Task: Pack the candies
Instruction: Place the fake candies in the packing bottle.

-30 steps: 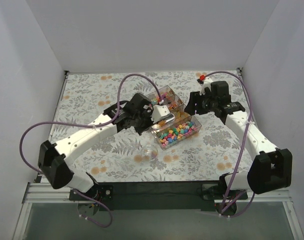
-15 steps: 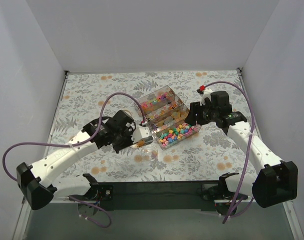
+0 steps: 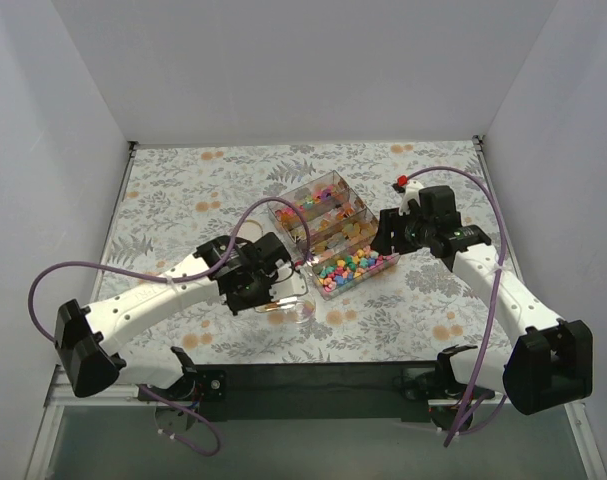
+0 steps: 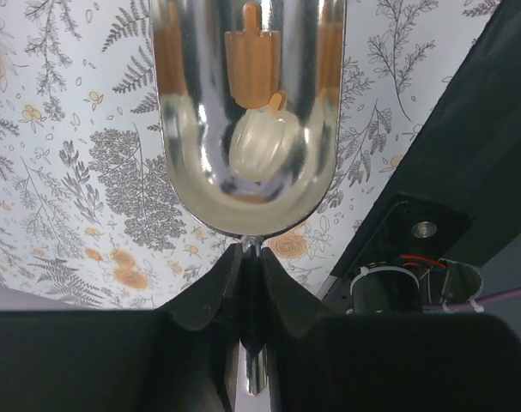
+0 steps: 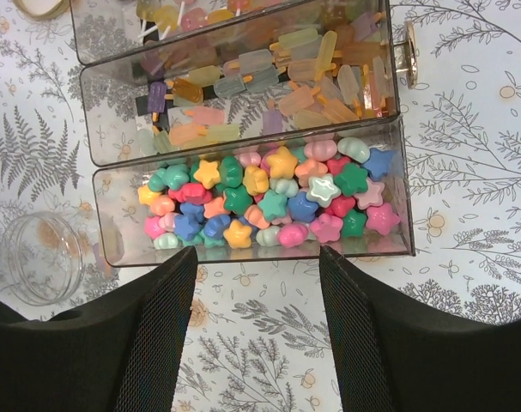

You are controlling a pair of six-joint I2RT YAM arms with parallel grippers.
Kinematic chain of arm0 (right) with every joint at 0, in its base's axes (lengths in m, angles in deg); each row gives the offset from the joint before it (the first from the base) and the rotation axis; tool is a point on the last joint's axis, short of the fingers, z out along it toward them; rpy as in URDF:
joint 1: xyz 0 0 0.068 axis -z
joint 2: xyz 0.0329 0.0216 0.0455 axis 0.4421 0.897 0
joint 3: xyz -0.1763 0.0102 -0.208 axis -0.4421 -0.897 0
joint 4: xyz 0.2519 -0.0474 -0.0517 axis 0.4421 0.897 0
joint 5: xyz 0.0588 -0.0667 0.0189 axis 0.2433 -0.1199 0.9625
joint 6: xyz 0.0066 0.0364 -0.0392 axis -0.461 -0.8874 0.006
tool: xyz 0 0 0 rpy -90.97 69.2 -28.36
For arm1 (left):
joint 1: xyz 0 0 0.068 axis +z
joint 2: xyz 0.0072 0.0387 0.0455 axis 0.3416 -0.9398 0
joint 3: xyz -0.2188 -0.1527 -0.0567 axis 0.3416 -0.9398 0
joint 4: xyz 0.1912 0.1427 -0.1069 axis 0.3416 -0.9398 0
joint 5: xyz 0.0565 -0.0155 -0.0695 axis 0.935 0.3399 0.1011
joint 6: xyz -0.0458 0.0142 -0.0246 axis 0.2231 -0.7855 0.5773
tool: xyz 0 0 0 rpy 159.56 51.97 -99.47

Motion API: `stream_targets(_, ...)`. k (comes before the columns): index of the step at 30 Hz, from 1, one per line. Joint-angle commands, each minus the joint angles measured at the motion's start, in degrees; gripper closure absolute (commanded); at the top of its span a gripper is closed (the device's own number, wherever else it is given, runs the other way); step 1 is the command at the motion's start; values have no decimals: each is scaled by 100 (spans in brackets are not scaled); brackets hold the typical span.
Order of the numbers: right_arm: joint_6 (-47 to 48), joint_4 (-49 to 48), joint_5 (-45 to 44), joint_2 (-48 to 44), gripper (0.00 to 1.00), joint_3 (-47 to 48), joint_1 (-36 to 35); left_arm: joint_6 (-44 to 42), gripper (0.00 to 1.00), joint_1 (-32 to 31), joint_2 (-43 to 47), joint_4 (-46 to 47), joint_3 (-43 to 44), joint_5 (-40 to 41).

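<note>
Left wrist view: my left gripper (image 4: pixel 250 275) pinches the scoop (image 4: pixel 247 129) by its handle to carry one orange and one pale candy (image 4: pixel 258 146). Right gripper (image 5: pixel 256 262) hovers spread, three o'clock of the boxed candies (image 5: pixel 269 202).

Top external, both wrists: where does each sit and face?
Top external: above and behind, looking down at table; left arm, right arm show.
Left wrist: on left gripper, looking along shut fingers at scoop.
Right wrist: on right gripper, looking down between open fingers at candy box.
Shared: top external and right wrist both show box, jar.
</note>
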Motion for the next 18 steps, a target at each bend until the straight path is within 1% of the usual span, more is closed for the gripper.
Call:
stream_targets(1, 111, -57, -28, 16, 34, -46, -23, 132, 100, -391, -138, -403, 240, 377)
stream_targets(3, 120, -57, -28, 16, 34, -55, -15, 185, 100, -541, -234, -412, 258, 465)
stream_targets(7, 137, -57, -20, -2, 34, -116, -15, 326, 100, -603, -515, -579, 355, 790)
stream_targets(12, 146, -66, 16, -81, 34, -187, -6, 282, 100, -769, -753, -579, 679, 1124)
stream_targets(18, 164, -75, -37, -186, 34, -239, -15, 238, 100, -1024, -1070, -579, 724, 1326)
